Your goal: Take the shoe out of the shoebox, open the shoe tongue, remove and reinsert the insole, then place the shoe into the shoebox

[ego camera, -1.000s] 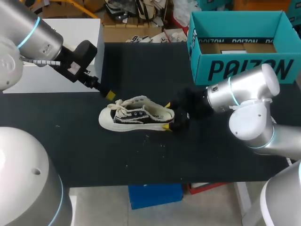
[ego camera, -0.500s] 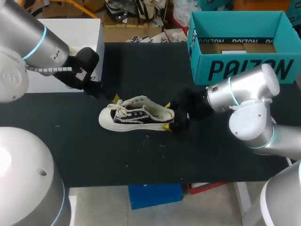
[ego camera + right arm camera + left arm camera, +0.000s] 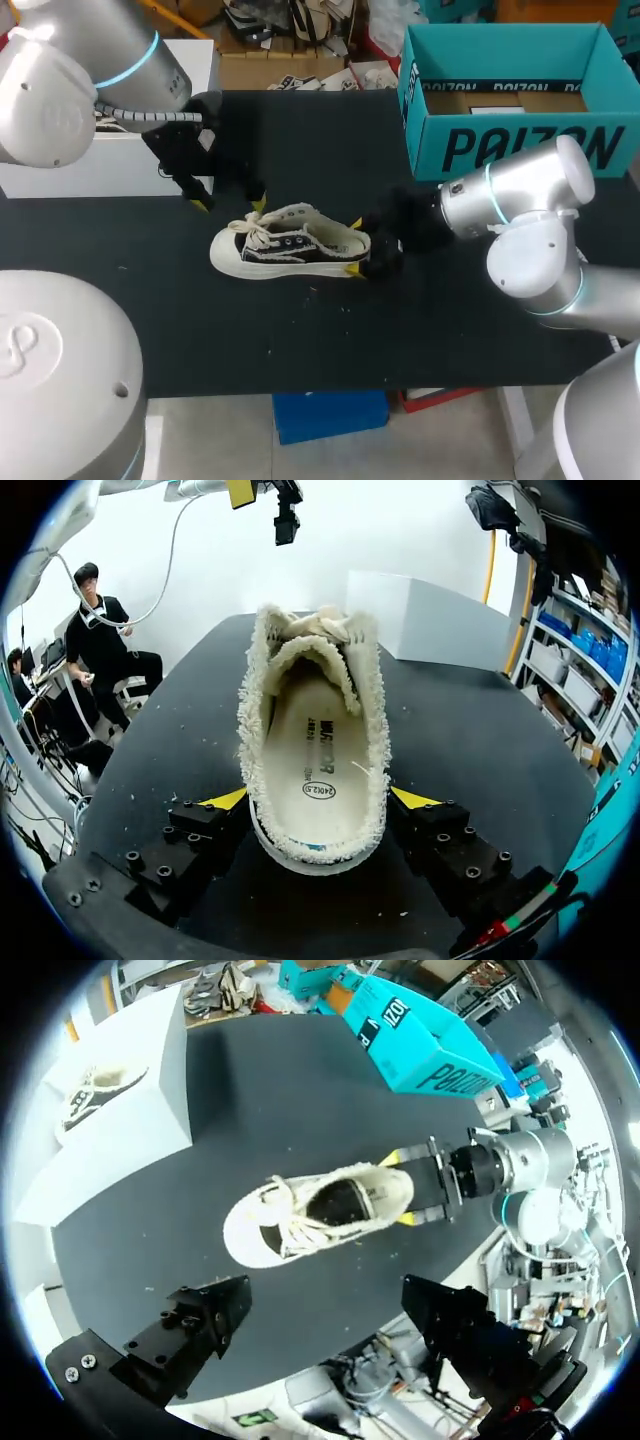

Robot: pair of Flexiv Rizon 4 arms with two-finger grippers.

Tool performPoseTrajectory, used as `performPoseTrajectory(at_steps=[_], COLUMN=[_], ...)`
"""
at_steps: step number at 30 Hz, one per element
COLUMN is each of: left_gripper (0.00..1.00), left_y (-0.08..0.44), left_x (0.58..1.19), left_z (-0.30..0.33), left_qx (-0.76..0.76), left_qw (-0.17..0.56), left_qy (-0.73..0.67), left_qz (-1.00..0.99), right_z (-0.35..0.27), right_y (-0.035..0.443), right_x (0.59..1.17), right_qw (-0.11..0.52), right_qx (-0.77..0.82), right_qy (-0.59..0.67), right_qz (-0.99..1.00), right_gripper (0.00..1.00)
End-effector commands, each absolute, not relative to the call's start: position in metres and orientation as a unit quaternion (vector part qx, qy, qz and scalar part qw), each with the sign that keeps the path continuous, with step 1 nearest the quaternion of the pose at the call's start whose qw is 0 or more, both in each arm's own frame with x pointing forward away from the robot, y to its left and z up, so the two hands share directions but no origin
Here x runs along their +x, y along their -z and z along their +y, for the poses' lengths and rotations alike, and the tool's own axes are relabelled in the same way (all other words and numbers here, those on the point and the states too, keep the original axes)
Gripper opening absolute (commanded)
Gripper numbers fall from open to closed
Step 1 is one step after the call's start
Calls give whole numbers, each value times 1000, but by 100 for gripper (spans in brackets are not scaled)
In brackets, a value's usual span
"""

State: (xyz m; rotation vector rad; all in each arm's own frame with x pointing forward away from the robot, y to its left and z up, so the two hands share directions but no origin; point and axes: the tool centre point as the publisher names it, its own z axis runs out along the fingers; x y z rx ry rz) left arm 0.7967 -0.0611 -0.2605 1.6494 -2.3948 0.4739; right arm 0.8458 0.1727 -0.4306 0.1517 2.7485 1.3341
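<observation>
Now: our right fingers (image 3: pixel 225 800) clamp the shoe (image 3: pixel 285 243) at its heel, one yellow tip against each side. Our left fingers (image 3: pixel 258 206) stand wide apart, holding nothing, just off the shoe's laced toe end. We note the shoe sits sole down on the dark surface (image 3: pixel 300 330), insole in place. The teal shoebox (image 3: pixel 515 100) stands well apart from the shoe, beyond its heel end.

Left gripper (image 3: pixel 229 205) spread wide, right gripper (image 3: pixel 354 246) clamping shoe (image 3: pixel 282 244)
</observation>
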Motion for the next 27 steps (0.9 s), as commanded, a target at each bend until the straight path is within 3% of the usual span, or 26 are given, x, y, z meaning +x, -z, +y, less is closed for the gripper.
performPoseTrajectory(at_steps=[1, 5, 27], left_gripper=[100, 100, 100], left_y=[262, 264, 322], left_x=[806, 824, 833], left_z=[-82, -97, -129], left_qx=[556, 591, 606], left_qw=[61, 13, -59], left_qy=[-111, -72, 64], left_qz=[-821, -803, -791], right_z=[174, 174, 174], right_y=[431, 431, 431], right_x=[847, 847, 847], right_qw=[42, 42, 42], right_qx=[50, 50, 50], right_qy=[-436, -436, -436], right_qz=[898, 898, 898], right_gripper=[0, 0, 0])
